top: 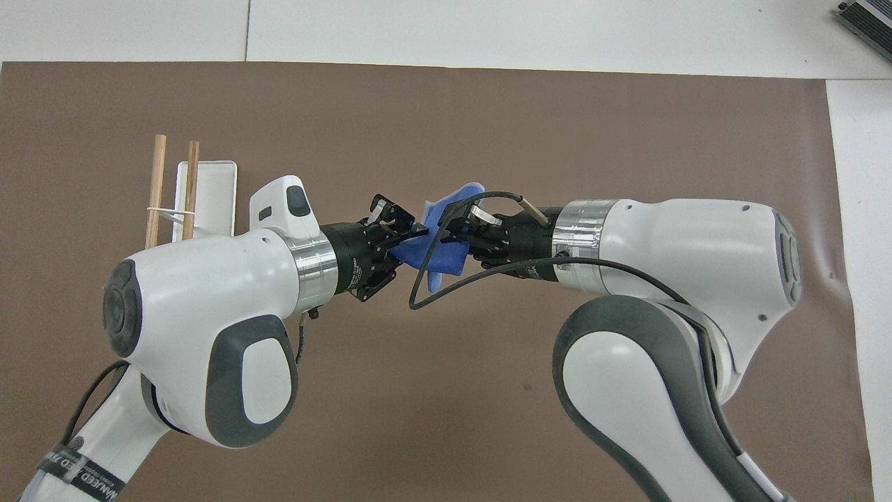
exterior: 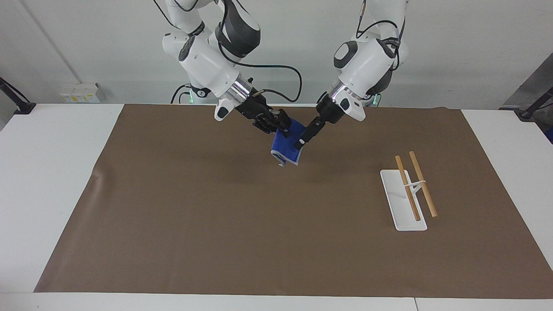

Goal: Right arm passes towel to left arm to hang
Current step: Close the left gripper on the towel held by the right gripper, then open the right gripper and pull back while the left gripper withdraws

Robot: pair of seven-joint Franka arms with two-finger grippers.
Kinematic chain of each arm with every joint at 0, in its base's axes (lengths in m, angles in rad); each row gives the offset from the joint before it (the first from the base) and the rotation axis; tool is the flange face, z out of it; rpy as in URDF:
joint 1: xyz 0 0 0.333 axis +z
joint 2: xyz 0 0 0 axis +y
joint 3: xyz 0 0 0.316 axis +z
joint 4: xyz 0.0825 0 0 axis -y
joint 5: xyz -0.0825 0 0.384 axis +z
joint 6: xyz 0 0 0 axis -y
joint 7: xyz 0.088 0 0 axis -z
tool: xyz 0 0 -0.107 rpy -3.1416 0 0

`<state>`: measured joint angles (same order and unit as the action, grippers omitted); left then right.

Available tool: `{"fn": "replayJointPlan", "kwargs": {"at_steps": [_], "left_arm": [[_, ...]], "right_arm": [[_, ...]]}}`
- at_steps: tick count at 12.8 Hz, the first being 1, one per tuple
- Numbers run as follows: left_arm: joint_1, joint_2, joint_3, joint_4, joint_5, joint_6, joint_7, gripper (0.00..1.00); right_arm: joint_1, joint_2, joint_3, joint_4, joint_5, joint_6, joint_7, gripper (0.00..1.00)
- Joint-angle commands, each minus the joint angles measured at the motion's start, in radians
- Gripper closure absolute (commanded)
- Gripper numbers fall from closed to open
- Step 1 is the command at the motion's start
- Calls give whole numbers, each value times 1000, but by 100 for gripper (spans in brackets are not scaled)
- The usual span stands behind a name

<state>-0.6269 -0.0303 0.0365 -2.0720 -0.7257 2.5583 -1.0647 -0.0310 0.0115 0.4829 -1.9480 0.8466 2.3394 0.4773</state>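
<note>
The towel [exterior: 286, 146] is held up in the air above the brown mat [exterior: 216, 216], over the part of the mat near the robots and about midway between the two ends of the desk [exterior: 52, 172]. It hangs as a folded blue cloth with a pale edging along its lower border, and no part of it is seen to touch the mat.

The right claw [exterior: 281, 124] is clamped on the upper edge of the towel, the right arm [exterior: 207, 65] being angled down toward it from its base. In the overhead view the right claw [top: 453, 233] is seen gripping the cloth from the right arm's end.

The left claw [exterior: 301, 140] is set against the towel on the side toward the left arm's end of the desk, the left arm [exterior: 363, 60] being angled down to meet it. In the overhead view the left claw [top: 408, 240] is seen narrowed around the towel's [top: 446, 254] edge, with cloth between its fingers. The towel is thus gripped by the right claw only, the left claw still closing on it.

A white rack [exterior: 402, 201] with two wooden bars [exterior: 423, 185] is placed on the mat toward the left arm's end of the desk, well apart from the towel and farther from the robots than it.
</note>
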Motion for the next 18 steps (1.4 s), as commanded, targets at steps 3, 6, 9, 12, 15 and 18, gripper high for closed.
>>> {"fn": "replayJointPlan", "kwargs": {"at_steps": [3, 6, 9, 12, 15, 18], "left_arm": [[-16, -16, 14, -11, -15, 16, 55, 100], [-14, -16, 14, -11, -15, 6, 228, 100], [-11, -16, 14, -13, -15, 6, 235, 100], [-2, -14, 19, -11, -14, 17, 252, 100], [55, -3, 19, 1, -12, 19, 308, 100], [130, 9, 19, 26, -11, 10, 322, 100]], "right_arm": [[-6, 11, 8, 14, 26, 11, 3, 100], [-7, 10, 6, 12, 26, 6, 3, 100], [-12, -2, 2, 5, 6, 1, 1, 0], [-30, -10, -1, 1, -85, -3, -2, 0], [-70, -25, -1, 0, -222, -44, -6, 0], [-122, -56, -3, 0, -467, -144, -9, 0]]}}
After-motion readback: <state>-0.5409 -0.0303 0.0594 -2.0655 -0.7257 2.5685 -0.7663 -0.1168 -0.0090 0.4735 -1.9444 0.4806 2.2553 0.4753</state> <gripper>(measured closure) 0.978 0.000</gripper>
